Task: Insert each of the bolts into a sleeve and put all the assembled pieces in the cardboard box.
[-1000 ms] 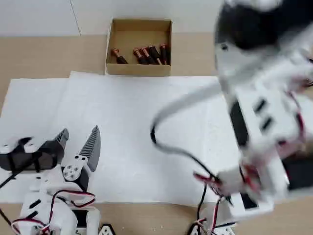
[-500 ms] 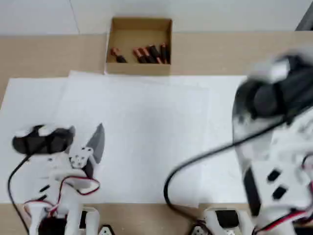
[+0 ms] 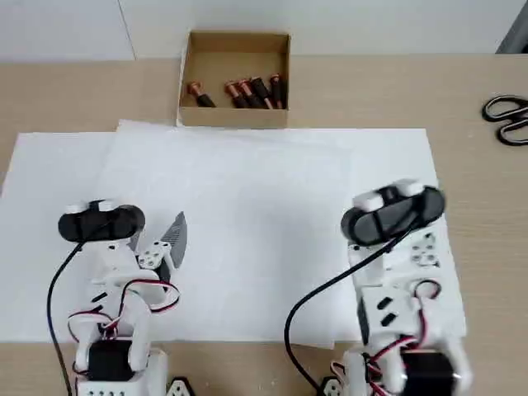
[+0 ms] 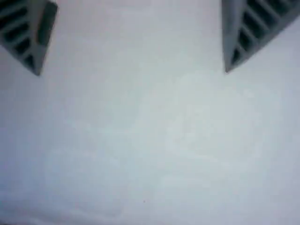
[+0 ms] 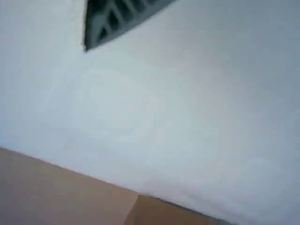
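The right arm (image 3: pixel 394 256), a second ago raised high and swinging in a blur, now sits folded low, well away from the cardboard box (image 3: pixel 216 64). The left arm (image 3: pixel 115 264) turns too, its black wrist camera (image 3: pixel 101 223) now slightly nearer the box. Scissors (image 3: pixel 507 120), earlier hidden behind the right arm, show right of the box.

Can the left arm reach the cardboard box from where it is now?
Probably yes: the left gripper is open, only flat white paper lies between it and the cardboard box, whose top is open.
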You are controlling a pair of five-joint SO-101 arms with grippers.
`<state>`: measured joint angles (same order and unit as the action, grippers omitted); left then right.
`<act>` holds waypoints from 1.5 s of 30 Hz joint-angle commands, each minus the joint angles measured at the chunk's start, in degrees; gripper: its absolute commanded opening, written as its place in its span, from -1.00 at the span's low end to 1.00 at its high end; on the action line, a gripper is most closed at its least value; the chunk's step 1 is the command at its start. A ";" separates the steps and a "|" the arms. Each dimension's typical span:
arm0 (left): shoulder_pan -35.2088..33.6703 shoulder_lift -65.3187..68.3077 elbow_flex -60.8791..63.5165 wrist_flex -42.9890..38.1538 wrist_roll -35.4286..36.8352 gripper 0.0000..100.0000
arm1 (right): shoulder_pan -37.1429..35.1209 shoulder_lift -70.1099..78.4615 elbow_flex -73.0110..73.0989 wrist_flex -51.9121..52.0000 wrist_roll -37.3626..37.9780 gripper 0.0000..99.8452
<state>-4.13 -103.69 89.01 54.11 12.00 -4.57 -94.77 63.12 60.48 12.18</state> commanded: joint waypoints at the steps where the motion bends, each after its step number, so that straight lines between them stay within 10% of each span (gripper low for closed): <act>1: -0.26 -0.53 0.75 -1.67 -0.44 -0.52 | 0.48 -9.27 12.22 -7.69 0.09 -0.64; 45: -0.26 -0.53 7.16 -1.58 -0.35 -0.52 | 0.04 -8.31 33.41 -7.87 -0.09 -0.64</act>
<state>-4.13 -103.69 96.40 53.93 12.00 -4.48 -102.77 95.91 52.22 12.18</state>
